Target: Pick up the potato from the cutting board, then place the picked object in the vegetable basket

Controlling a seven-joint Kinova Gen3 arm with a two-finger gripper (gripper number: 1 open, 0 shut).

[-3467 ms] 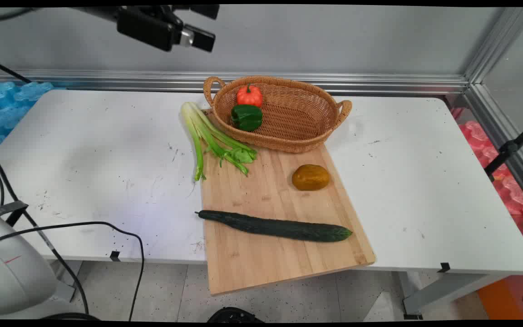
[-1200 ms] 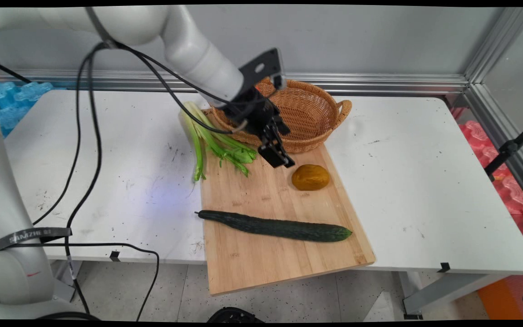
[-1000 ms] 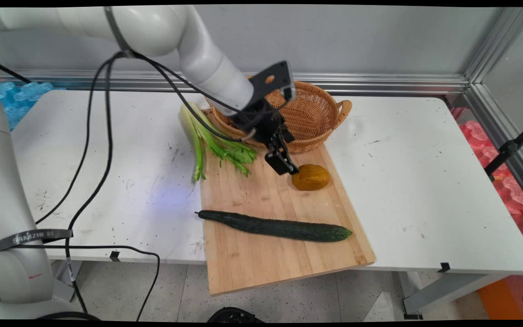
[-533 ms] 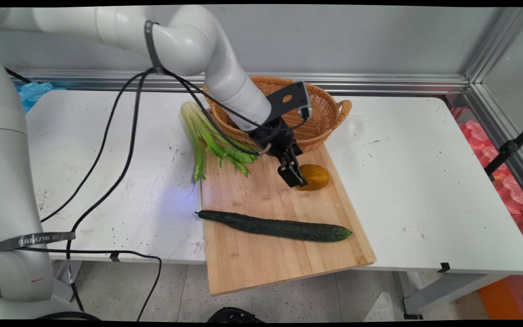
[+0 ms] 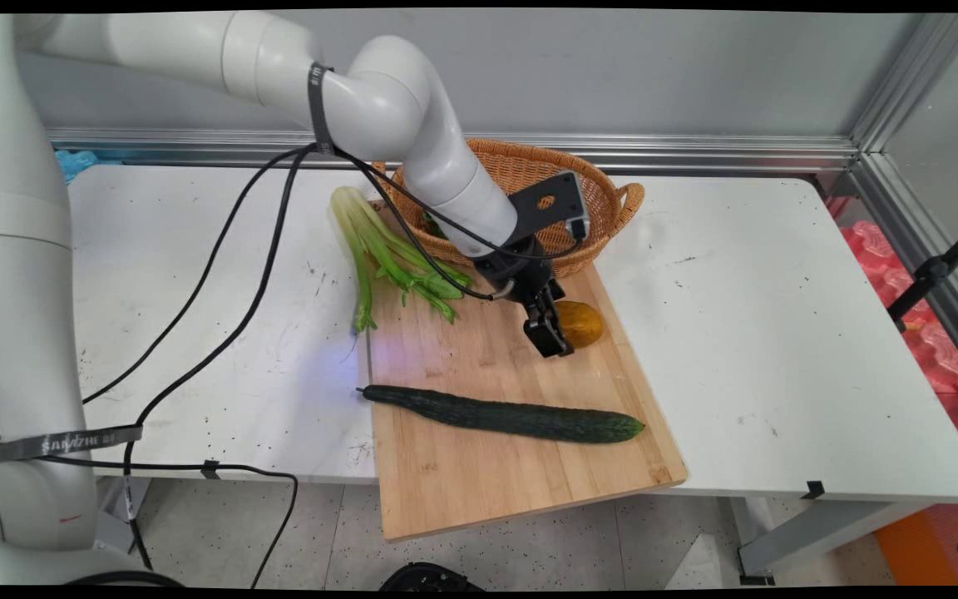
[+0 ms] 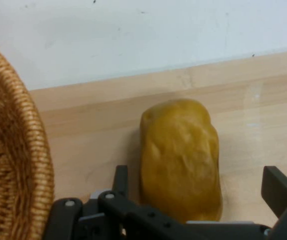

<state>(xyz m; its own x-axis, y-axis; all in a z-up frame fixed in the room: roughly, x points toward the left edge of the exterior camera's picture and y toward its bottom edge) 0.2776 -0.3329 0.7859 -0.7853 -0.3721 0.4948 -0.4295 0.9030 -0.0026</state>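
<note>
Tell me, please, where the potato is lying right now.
In the main view the potato lies on the cutting board, toward its right edge, just in front of the wicker basket; the open gripper straddles it.

main cam high, near side, faces wall; hand cam close; both show potato [image 5: 583, 323] [image 6: 181, 157].

Claw [image 5: 556, 337] lowered, fingers spread

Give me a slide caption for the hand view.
Open gripper straddling a yellow potato on the cutting board, wicker basket alongside.
</note>
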